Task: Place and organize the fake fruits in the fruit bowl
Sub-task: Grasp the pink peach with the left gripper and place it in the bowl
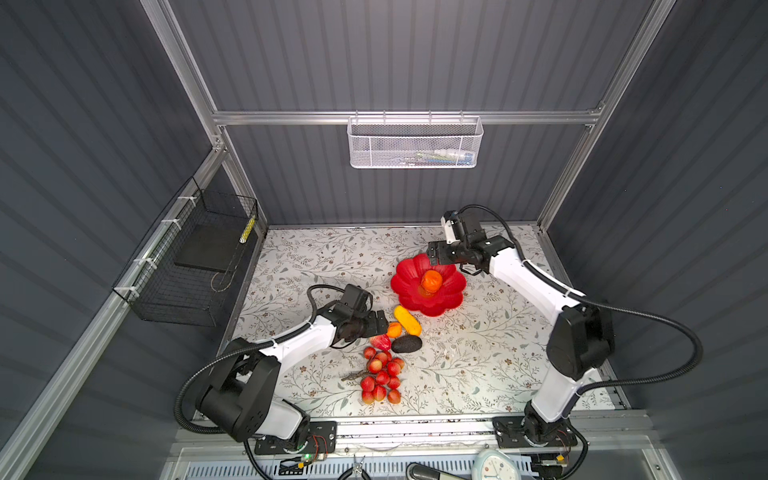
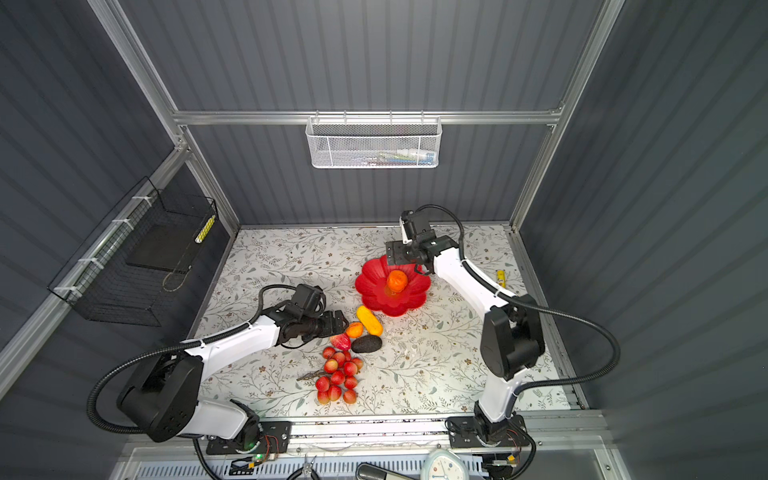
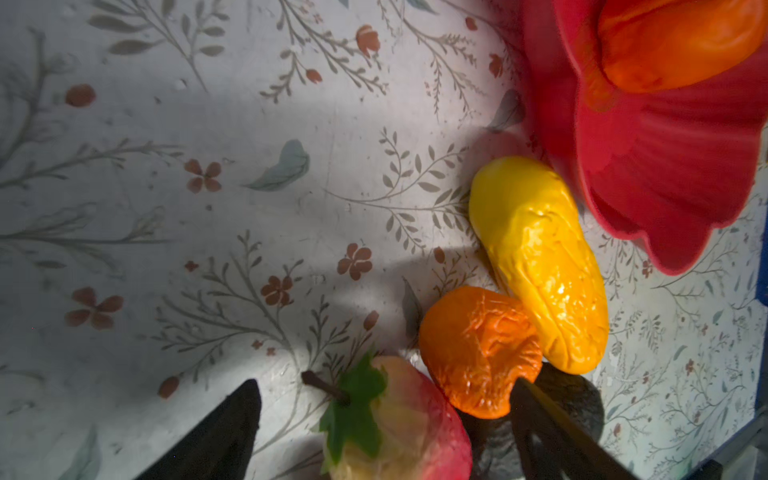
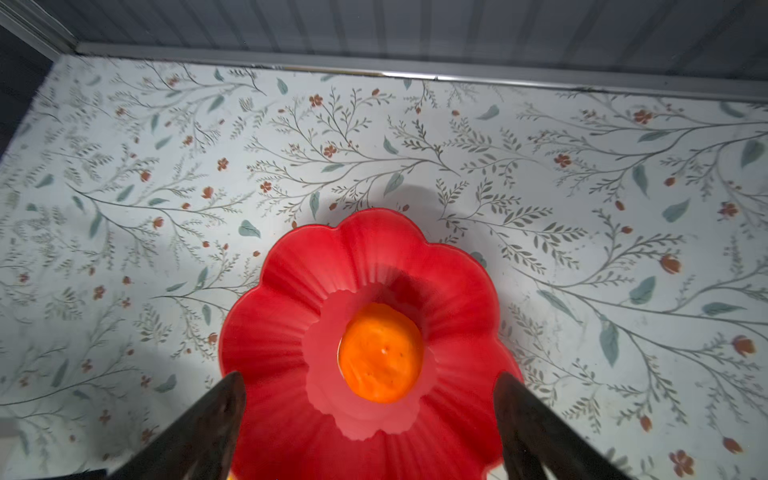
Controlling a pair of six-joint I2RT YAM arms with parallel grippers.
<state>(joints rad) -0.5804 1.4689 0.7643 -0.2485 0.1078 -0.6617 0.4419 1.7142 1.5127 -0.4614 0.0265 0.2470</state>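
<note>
Red flower-shaped bowl (image 1: 409,276) stands on the bench (image 1: 498,353), big orange (image 1: 431,280) inside. Right gripper (image 4: 370,378) hovers above its far rim, jaws open, empty. Left gripper (image 3: 384,384) sits low, jaws open astride the pink-and-yellow fruit (image 3: 399,419). Bench floral; walls (image 1: 395,54) grey, ribbed.

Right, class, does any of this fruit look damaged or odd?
The small orange looks crumpled, its skin dented and wrinkled; the yellow fruit beside it is creased too. Nothing has spilled.
</note>
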